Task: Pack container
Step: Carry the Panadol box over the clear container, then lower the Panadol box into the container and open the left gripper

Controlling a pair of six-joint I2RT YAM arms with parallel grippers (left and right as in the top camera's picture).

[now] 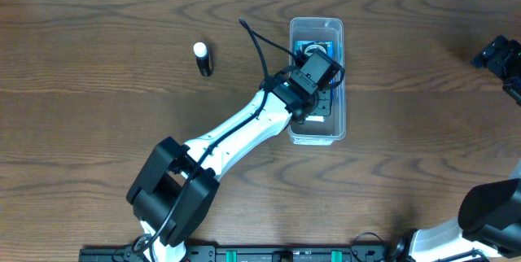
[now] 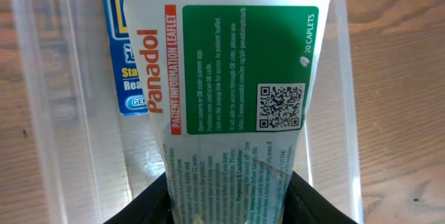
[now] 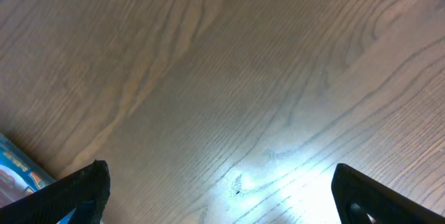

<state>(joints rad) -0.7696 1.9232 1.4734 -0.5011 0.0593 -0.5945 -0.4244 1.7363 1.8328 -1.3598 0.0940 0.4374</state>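
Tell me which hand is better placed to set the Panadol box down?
Left. The left hand grips the Panadol box inside the container; the right hand hangs open over the table.
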